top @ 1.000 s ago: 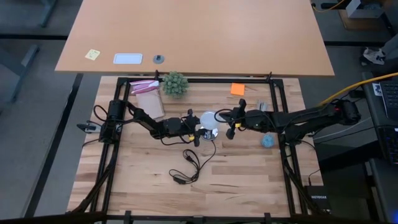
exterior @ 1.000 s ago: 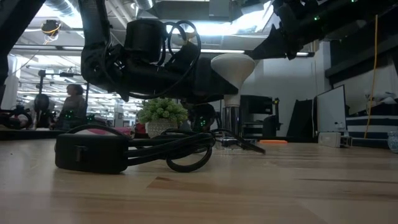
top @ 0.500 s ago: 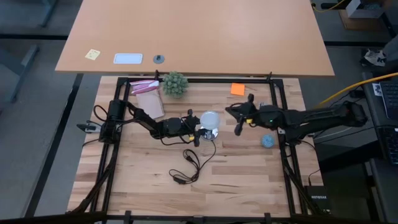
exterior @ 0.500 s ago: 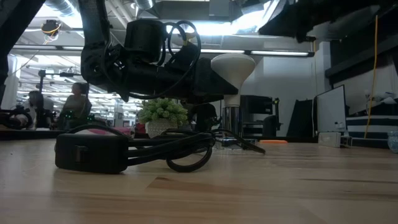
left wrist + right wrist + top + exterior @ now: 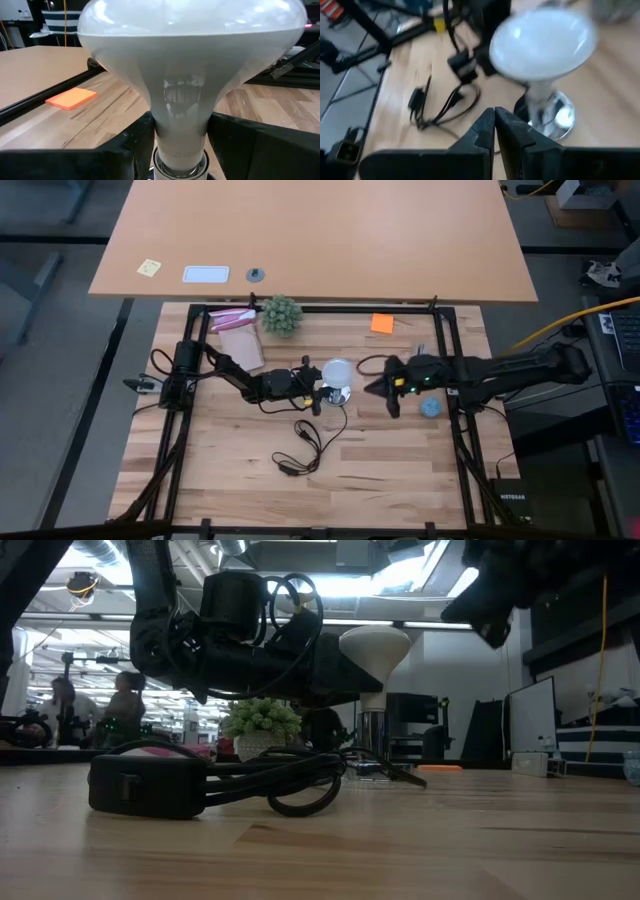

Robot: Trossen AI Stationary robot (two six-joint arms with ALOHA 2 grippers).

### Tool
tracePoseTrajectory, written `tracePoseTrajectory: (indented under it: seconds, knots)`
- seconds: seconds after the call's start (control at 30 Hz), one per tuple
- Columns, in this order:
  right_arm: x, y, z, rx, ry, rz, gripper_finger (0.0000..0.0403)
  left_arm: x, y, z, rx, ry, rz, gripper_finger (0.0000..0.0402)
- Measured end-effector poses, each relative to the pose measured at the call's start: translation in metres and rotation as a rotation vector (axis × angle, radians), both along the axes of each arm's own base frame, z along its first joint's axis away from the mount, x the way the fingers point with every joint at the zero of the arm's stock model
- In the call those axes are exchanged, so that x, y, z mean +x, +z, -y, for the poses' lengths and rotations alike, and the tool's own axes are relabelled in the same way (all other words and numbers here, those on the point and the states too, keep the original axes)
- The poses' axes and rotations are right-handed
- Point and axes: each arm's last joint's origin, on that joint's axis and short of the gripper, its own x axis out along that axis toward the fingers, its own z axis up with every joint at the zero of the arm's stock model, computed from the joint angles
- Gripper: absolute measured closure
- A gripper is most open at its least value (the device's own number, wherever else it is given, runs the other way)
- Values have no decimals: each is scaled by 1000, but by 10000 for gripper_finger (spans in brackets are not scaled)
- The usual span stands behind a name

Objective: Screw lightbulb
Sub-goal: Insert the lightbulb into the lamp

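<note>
I count one bulb (image 5: 338,369) on one silvery socket (image 5: 341,392), with one black cord (image 5: 308,442) and its one switch box (image 5: 148,786) on my bench (image 5: 380,470). Around them I see one green plant (image 5: 281,314), one orange pad (image 5: 381,323), one light-blue object (image 5: 430,407) and one pink-and-white packet (image 5: 238,330). On the other table there is one yellow note (image 5: 149,268), one white card (image 5: 205,275) and one small dark round thing (image 5: 256,275), and I have two arms.

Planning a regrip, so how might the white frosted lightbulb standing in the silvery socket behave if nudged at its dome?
The white frosted lightbulb looks top-heavy: wide dome over a narrow neck, so a push up high would probably lever it sideways. Its smooth, glossy surface may be slippery. The round silvery socket beneath it seems small, so the pair could tip.
</note>
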Motion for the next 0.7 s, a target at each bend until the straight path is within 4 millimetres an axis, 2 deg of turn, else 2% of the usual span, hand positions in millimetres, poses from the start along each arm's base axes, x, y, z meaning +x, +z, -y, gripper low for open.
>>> tracePoseTrajectory:
  seconds: [0.17,0.3,0.53,0.7]
  knots:
    - [17,-25,-3,52,68,-125,379,0,0,0,0,0,0,245]
    - [24,-35,-4,64,87,-170,379,0,0,0,0,0,0,245]
    - [26,-33,-3,34,46,-132,379,0,0,0,0,0,0,245]
    - [26,-34,-3,-59,127,-137,379,0,0,-2,-1,5,0,245]
